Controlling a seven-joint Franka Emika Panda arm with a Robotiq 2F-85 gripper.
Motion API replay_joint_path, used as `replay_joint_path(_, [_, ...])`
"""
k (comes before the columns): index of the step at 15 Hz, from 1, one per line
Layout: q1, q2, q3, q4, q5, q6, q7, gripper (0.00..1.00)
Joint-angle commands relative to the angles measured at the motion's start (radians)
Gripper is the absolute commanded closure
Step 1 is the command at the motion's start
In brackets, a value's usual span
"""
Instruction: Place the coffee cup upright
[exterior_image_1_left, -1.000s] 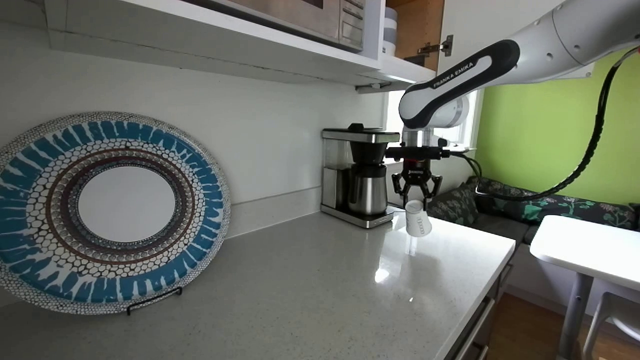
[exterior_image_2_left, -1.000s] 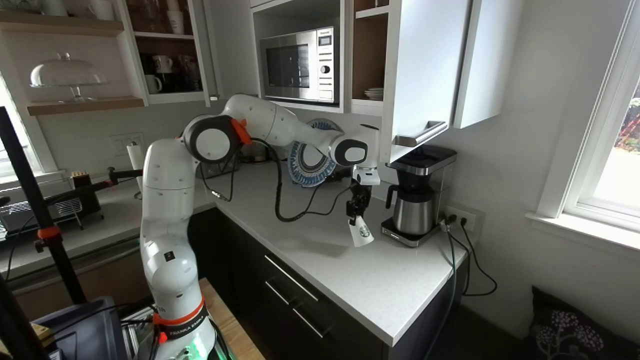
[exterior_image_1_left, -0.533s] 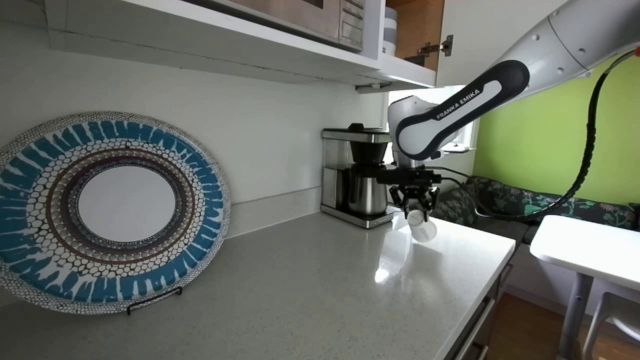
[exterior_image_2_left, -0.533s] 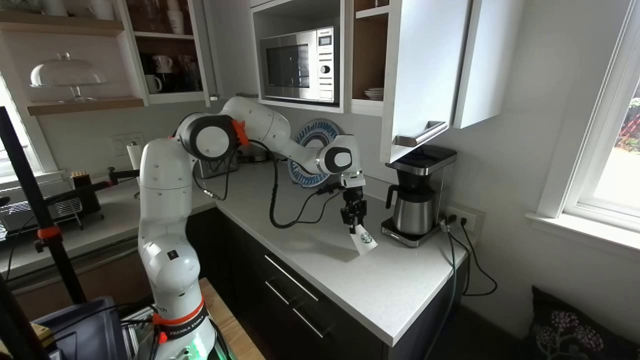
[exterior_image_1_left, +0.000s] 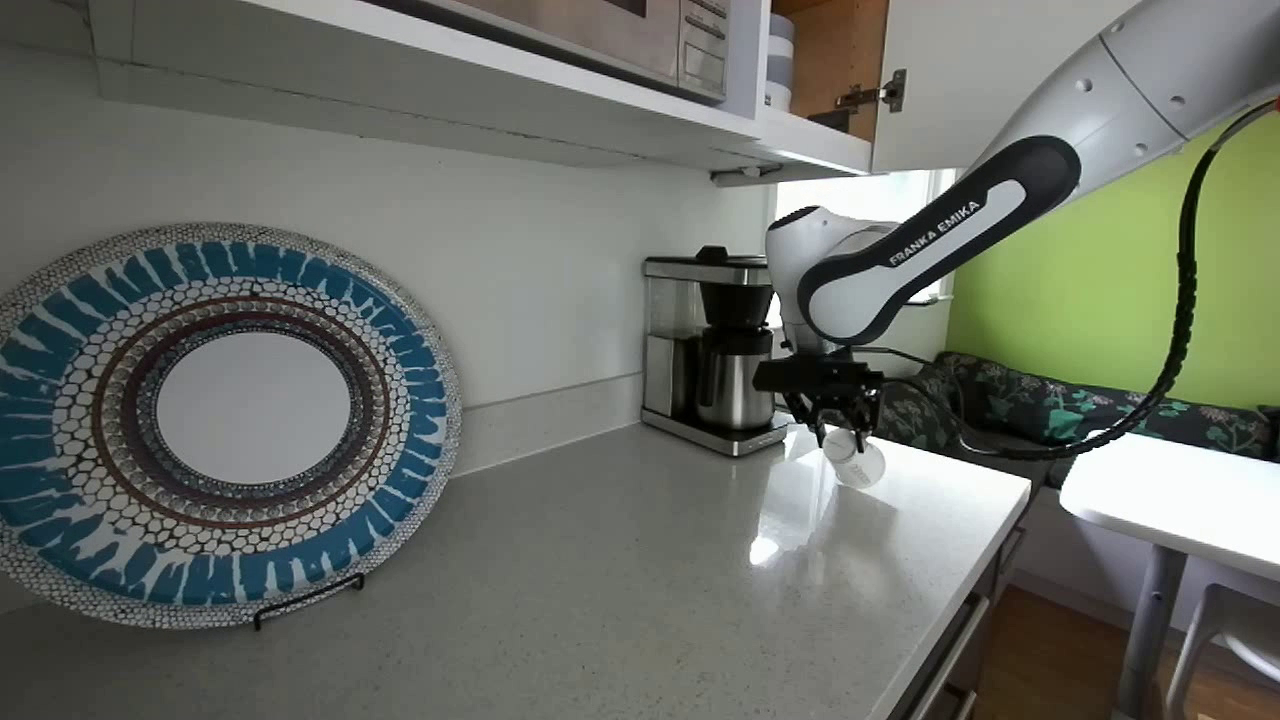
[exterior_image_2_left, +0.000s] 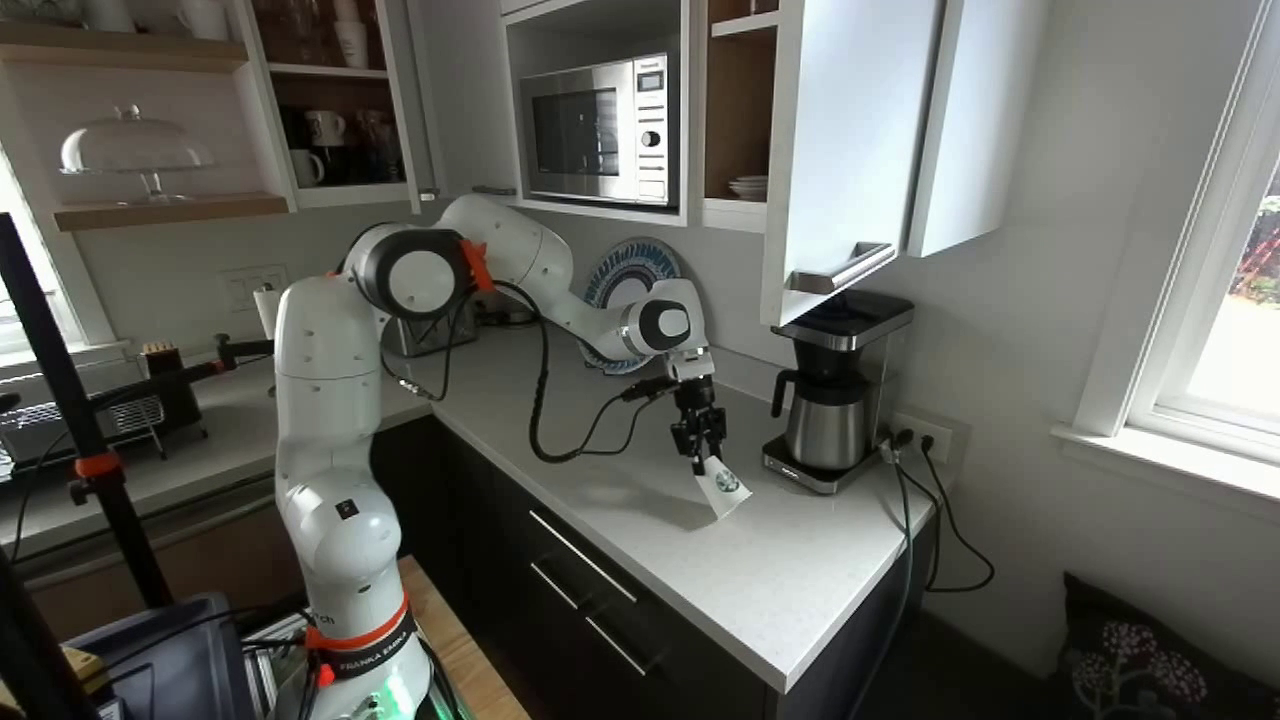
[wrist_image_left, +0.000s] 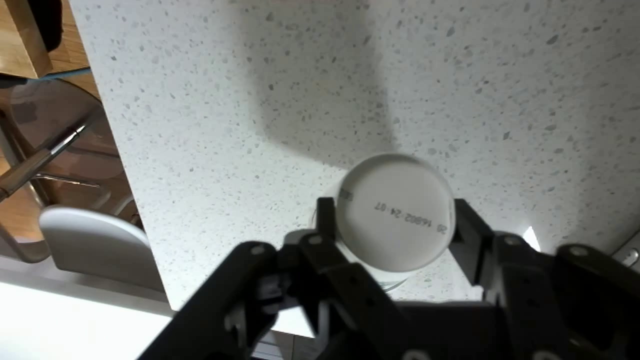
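Tapered white cup (exterior_image_2_left: 722, 487), tilted in black gripper (wrist_image_left: 395, 216), speckled counter (wrist_image_left: 200, 135)

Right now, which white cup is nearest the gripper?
The tilted green-logo cup, held bottom up in the gripper; the other white cups sit on shelves.

White walls (exterior_image_1_left: 560, 250) in both exterior views, green wall (exterior_image_1_left: 1110, 270) at the far end. Counter (exterior_image_1_left: 600, 570) is pale and speckled; dark drawers (exterior_image_2_left: 600, 600) under it, bar handles (exterior_image_2_left: 583, 556). White upper cabinets (exterior_image_1_left: 430, 100) above, one door (exterior_image_2_left: 850, 130) standing open. Wood shelves (exterior_image_2_left: 200, 207) far left in an exterior view; window (exterior_image_2_left: 1240, 370) on the right there, foliage (exterior_image_2_left: 1266, 250) outside. Dark bench (exterior_image_1_left: 1048, 475) along the green wall, floral cushions (exterior_image_1_left: 1040, 395) on it. White table (exterior_image_1_left: 1180, 500) nearby, post leg (exterior_image_1_left: 1150, 620), chair (exterior_image_1_left: 1243, 612) partly below it. Wood floor (exterior_image_1_left: 1060, 640), also seen past the counter in the wrist view. Daylight strong at the window, glare (exterior_image_1_left: 763, 550) on the counter.
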Motion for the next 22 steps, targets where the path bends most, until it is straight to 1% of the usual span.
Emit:
replay_joint_path(1, [-0.006,-0.038,0.012,-0.058,-0.022,0.026,0.037,0.14])
replay_joint_path(3, [-0.008,-0.043,0.013,-0.066,-0.020,0.026,0.036,0.02])
replay_joint_path(4, [-0.009,-0.046,0.013,-0.069,-0.019,0.026,0.036,0.00])
replay_joint_path(7, [-0.015,-0.050,0.014,-0.073,-0.006,0.030,0.025,0.00])
replay_joint_path(10, [-0.031,-0.063,0.010,-0.078,0.018,0.047,-0.014,0.00])
replay_joint_path(12, [-0.055,-0.078,0.002,-0.089,0.056,0.066,-0.056,0.00])
replay_joint_path(15, [-0.099,-0.110,-0.015,-0.117,0.141,0.087,-0.129,0.00])
replay_joint_path(17, [-0.132,-0.139,-0.028,-0.143,0.218,0.106,-0.220,0.00])
replay_joint_path(19, [-0.162,-0.162,-0.039,-0.170,0.330,0.122,-0.340,0.00])
replay_joint_path(22, [-0.197,-0.200,-0.059,-0.213,0.511,0.138,-0.577,0.00])
